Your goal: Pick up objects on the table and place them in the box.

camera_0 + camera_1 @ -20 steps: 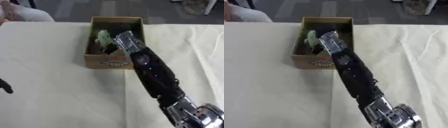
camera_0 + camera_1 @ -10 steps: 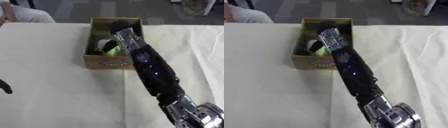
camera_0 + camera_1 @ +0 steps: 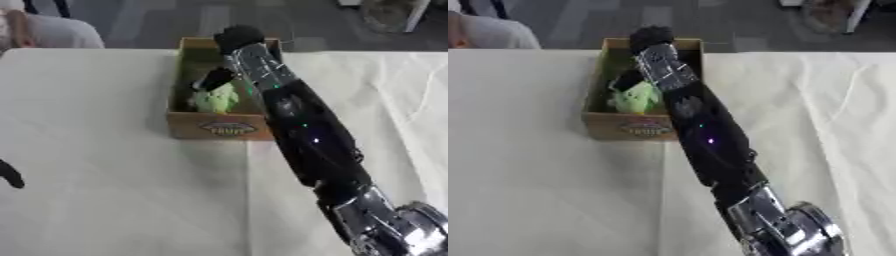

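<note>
— Where the cloth-covered table [image 3: 105, 190] meets the picture's left edge, what is that dark shape?
— That is the left hand [image 3: 10, 175], low at the edge. Only a black sliver of it shows, so I cannot tell whether its fingers are straight or curled.
— And further right?
— A cardboard box [image 3: 219, 127] stands on the table near its far edge, its printed front wall facing the camera. Inside it lies a light green object [image 3: 215, 99], soft-looking, toward the front half of the box. I cannot make out what it is beyond the colour.
— Where is the right arm?
— It comes up from the lower right corner, silver at the joint there and black along its length, and crosses the box's right wall. The right hand [image 3: 240, 41] reaches over the box toward its far end.
— Is it holding the green thing?
— One dark finger or thumb [image 3: 216, 78] hangs down onto the top of the green object and seems to touch it. The hand is open and does not pinch it.
</note>
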